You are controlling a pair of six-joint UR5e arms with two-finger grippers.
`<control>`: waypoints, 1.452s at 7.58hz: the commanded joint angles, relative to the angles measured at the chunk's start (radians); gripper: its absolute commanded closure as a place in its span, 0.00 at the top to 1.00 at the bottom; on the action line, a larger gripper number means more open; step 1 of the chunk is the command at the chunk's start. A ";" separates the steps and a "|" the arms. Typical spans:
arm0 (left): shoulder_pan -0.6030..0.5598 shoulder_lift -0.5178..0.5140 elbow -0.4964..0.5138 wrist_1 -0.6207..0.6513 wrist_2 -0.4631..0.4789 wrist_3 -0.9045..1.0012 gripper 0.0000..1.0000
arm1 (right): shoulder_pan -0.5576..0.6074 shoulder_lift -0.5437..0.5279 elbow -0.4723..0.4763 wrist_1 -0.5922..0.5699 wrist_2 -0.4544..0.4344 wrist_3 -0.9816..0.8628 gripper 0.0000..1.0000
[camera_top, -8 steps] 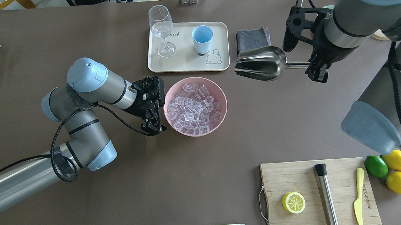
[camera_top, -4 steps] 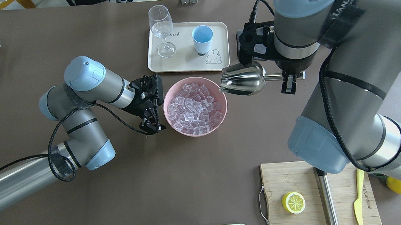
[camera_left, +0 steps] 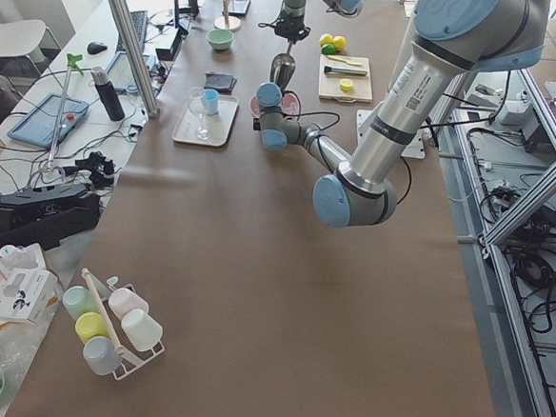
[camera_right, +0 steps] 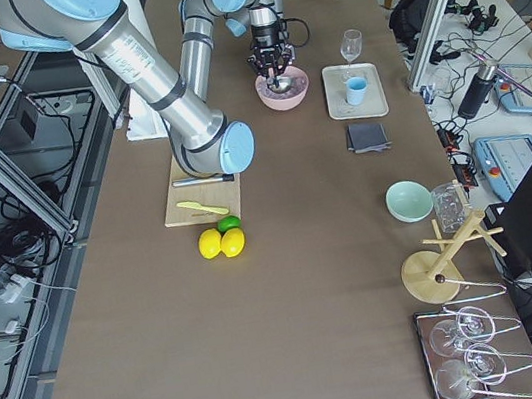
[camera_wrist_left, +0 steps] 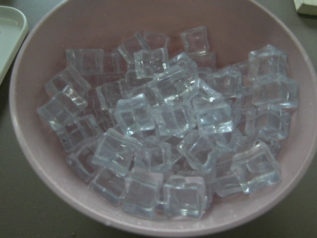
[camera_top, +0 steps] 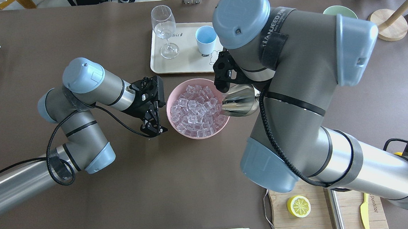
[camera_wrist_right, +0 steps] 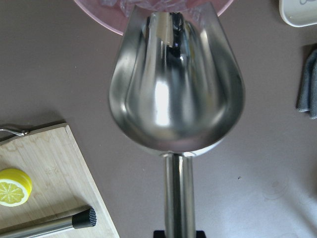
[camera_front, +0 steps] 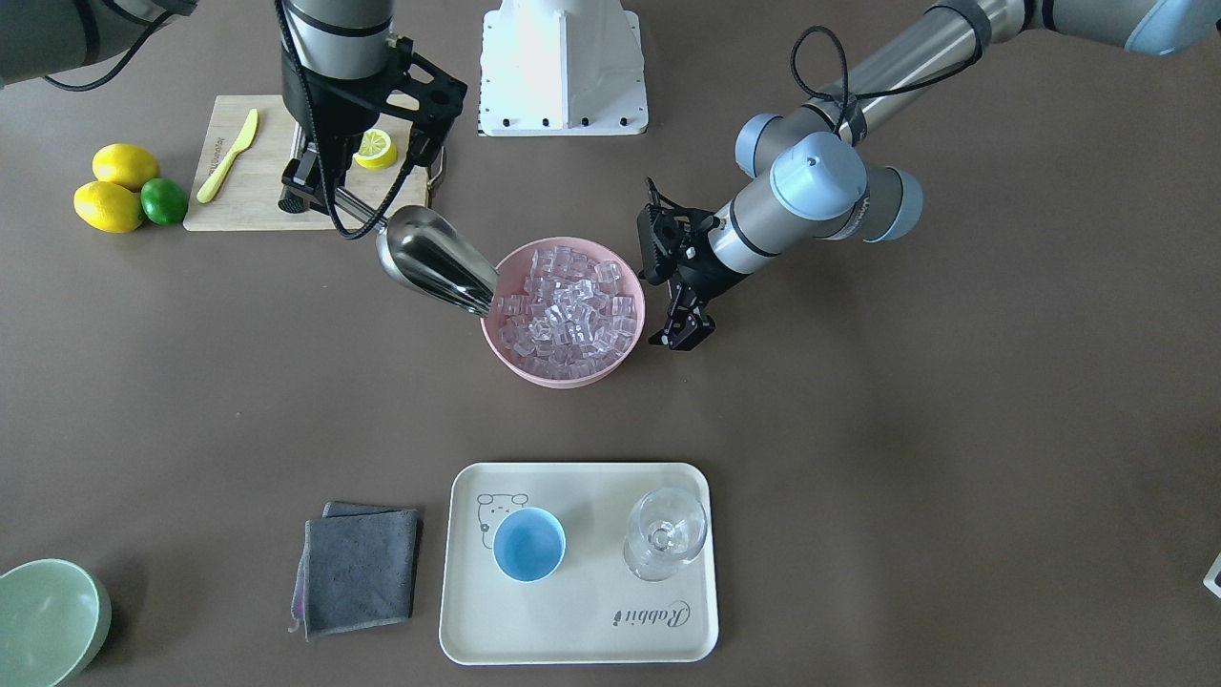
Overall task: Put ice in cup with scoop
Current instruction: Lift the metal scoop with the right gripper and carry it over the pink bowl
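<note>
The ice (camera_front: 568, 303) fills a pink bowl (camera_front: 563, 379) at mid table; it also shows in the overhead view (camera_top: 197, 109) and the left wrist view (camera_wrist_left: 168, 124). My right gripper (camera_front: 310, 196) is shut on the rod handle of the steel scoop (camera_front: 434, 260). The scoop (camera_wrist_right: 176, 89) is empty and tilted down, its lip at the bowl's rim (camera_top: 239, 100). My left gripper (camera_top: 153, 128) is open and empty, just beside the bowl's other side. The light-blue cup (camera_front: 528, 544) stands empty on a cream tray (camera_front: 582, 620), beyond the bowl (camera_top: 205, 39).
A clear stemmed glass (camera_front: 665, 534) stands on the tray beside the cup. A grey cloth (camera_front: 361, 568) lies by the tray and a pale green bowl (camera_front: 43, 620) beyond it. A cutting board (camera_front: 238, 205) holds a lemon half, a knife and a steel cylinder (camera_wrist_right: 49, 225).
My right arm has swung in over the table, carrying the scoop from beside the tray down to the pink bowl's rim and tipping its mouth downward. My left arm has barely moved.
</note>
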 commanded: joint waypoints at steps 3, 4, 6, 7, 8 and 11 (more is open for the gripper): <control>-0.015 0.011 -0.002 -0.007 0.000 0.000 0.99 | -0.076 0.122 -0.186 -0.034 -0.041 0.019 0.00; -0.014 0.008 -0.002 -0.007 0.001 -0.046 0.99 | -0.085 0.148 -0.232 -0.034 -0.055 0.019 0.00; 0.009 0.003 0.006 -0.007 0.010 -0.064 0.99 | -0.085 0.151 -0.266 -0.026 -0.078 0.019 0.00; 0.023 0.000 0.005 -0.008 0.042 -0.066 0.99 | -0.085 0.151 -0.281 -0.004 -0.085 0.018 0.00; 0.025 -0.003 0.005 -0.008 0.043 -0.066 0.99 | -0.085 0.153 -0.319 0.047 -0.085 0.021 0.00; 0.029 -0.005 0.005 -0.007 0.044 -0.091 0.99 | -0.107 0.144 -0.346 0.133 -0.101 0.064 0.00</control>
